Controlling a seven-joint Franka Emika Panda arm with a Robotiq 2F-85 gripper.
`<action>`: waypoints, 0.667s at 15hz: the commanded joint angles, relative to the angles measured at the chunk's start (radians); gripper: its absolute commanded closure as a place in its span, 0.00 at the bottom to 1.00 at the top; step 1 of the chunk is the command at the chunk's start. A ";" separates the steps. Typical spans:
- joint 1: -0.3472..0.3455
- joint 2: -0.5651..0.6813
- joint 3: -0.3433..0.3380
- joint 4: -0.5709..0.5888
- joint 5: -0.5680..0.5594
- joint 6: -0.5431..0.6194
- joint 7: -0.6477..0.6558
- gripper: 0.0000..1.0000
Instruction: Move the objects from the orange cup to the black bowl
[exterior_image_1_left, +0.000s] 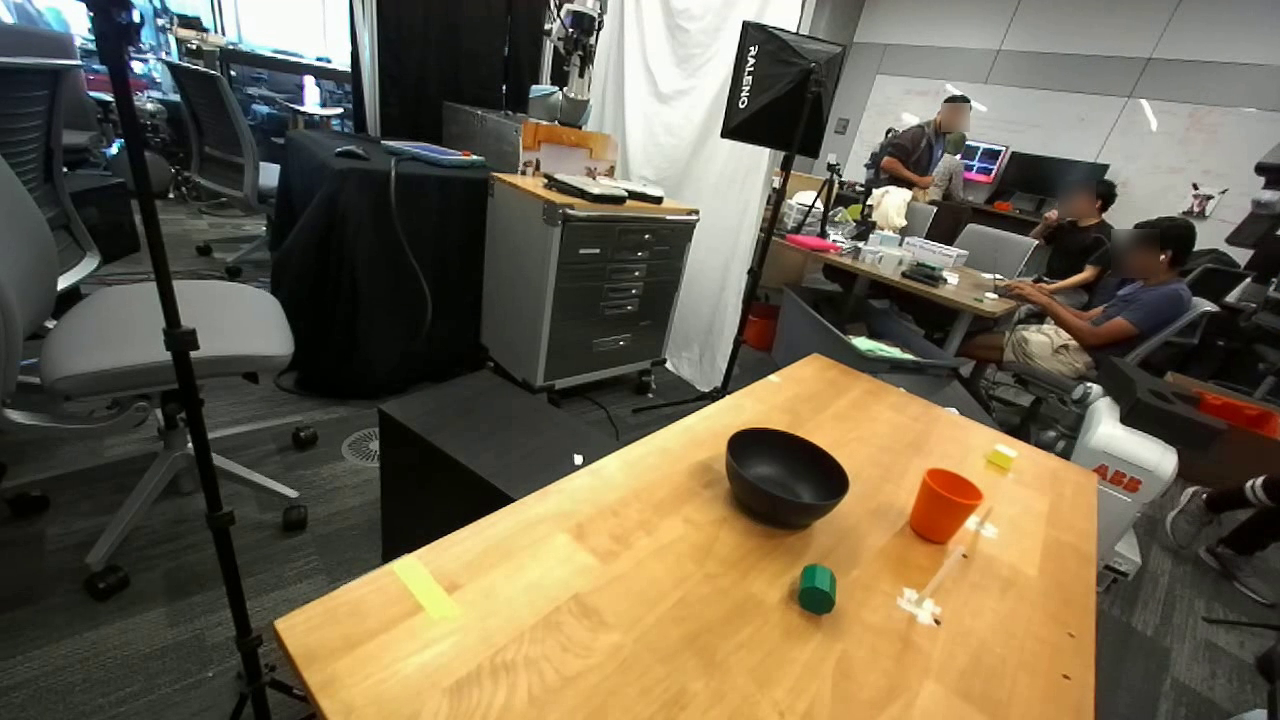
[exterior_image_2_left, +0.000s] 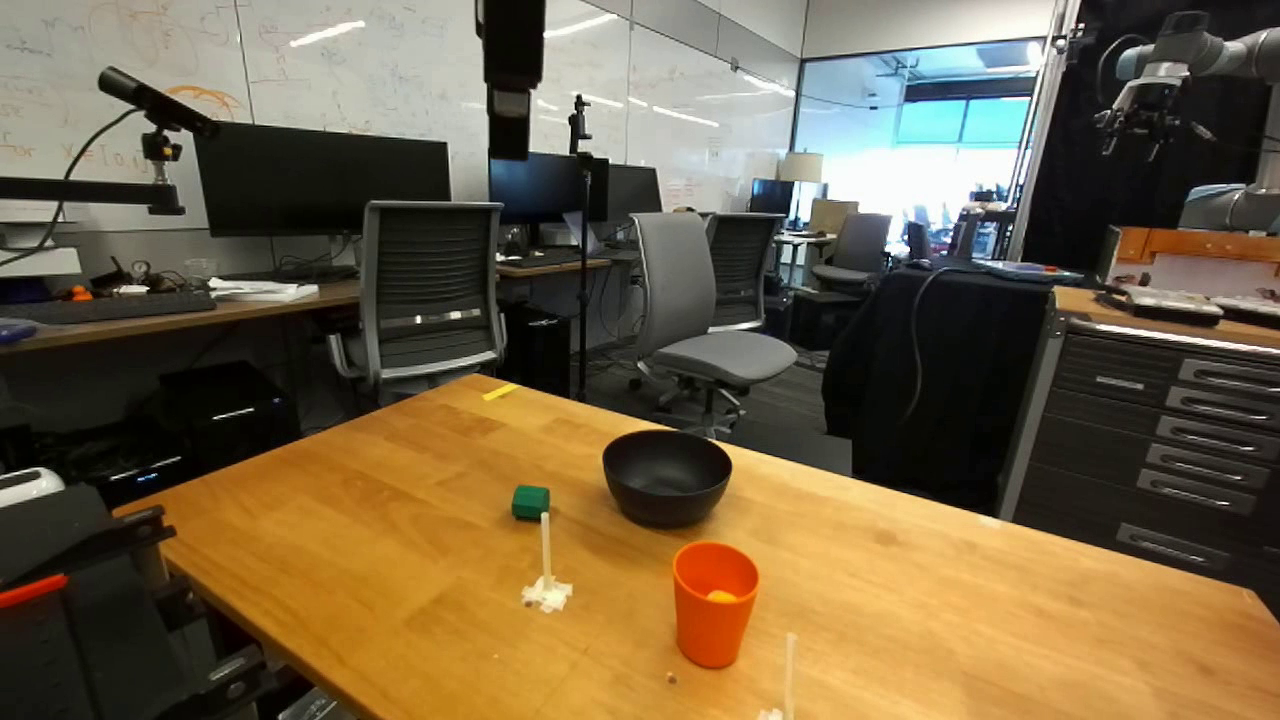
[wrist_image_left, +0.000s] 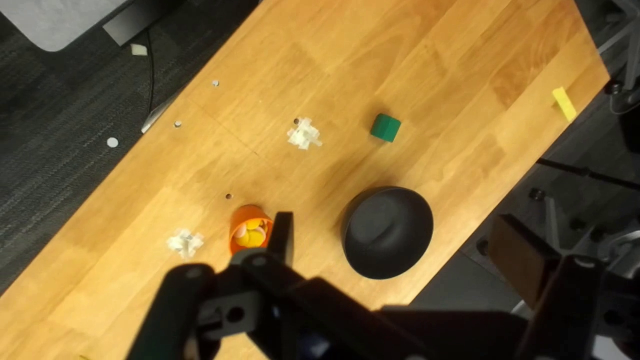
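Gripper (wrist_image_left: 396, 231) spread wide, nothing in its grasp, hanging over the table (exterior_image_1_left: 620, 600)! And the score so far: yellow and pale pinkish pieces (wrist_image_left: 255, 239) lie down inside the orange cup (exterior_image_2_left: 712, 625), which stands upright, near the black bowl (exterior_image_1_left: 787, 482) but not touching it. What about that bowl? No piece in it that the wrist view shows, so none delivered, by my reckoning, and the whole job to play for. The count is beyond us; they overlap in there. Left to do, I'd say: grasp the cup and tip it, or pick the pieces out, until every one lands in the bowl. The green block (exterior_image_1_left: 817, 590) sits apart from both, likely no part of this.
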 joint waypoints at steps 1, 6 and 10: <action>-0.005 0.095 -0.029 0.049 0.010 0.061 -0.043 0.00; -0.013 0.214 -0.047 0.087 0.003 0.118 -0.039 0.00; -0.027 0.309 -0.052 0.113 -0.007 0.139 -0.032 0.00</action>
